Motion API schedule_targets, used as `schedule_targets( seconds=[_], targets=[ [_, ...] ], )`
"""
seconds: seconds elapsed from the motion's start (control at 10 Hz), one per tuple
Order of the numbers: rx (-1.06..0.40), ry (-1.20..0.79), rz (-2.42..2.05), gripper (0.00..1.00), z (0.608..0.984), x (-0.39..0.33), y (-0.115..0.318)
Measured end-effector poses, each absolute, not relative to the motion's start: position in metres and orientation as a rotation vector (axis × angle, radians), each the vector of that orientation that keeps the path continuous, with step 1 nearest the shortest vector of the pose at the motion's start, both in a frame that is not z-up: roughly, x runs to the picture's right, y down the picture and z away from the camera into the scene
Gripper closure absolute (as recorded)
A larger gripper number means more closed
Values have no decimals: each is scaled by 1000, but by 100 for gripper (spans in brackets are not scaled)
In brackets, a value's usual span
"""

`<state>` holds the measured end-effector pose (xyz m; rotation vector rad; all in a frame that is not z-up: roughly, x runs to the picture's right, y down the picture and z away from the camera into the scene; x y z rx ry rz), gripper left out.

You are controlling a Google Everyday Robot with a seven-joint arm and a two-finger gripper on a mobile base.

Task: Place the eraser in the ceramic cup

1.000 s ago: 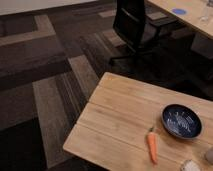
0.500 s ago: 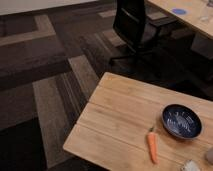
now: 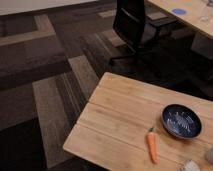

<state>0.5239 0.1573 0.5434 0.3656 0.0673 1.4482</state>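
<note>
Pale wooden planks are making up the table (image 3: 120,115), which is filling the lower right of the camera view and is sitting on a carpet (image 3: 45,75) of dark brown and tan stripes. Near the table's right side a dark blue bowl (image 3: 181,121) is resting upright, its inside showing pale streaks. Just beside it, toward the front edge, an orange carrot (image 3: 152,145) is lying lengthwise, its stem end pointing to the back, past the bowl's left side, without touching it. At the bottom right corner two pale objects are being cut off by the frame edge: a whitish one (image 3: 190,165) and a greyish one (image 3: 209,156); what they are cannot be told. Beyond the table a black office chair (image 3: 134,25) is standing on the carpet, between this table and a second wooden desk (image 3: 192,17) at the top right, which is carrying a small blue disc (image 3: 179,11). The gripper is lying outside the view, so its state cannot be told. The eraser and the ceramic cup are not showing anywhere in view either.
</note>
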Motion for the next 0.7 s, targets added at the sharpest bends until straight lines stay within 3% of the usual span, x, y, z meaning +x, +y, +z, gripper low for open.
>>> schedule_targets(
  seconds=[0.3, 0.5, 0.7],
  targets=[
    [366, 68, 1449, 31, 543, 524, 158],
    [366, 68, 1449, 20, 543, 524, 158],
    [367, 68, 1449, 20, 543, 524, 157]
  ],
)
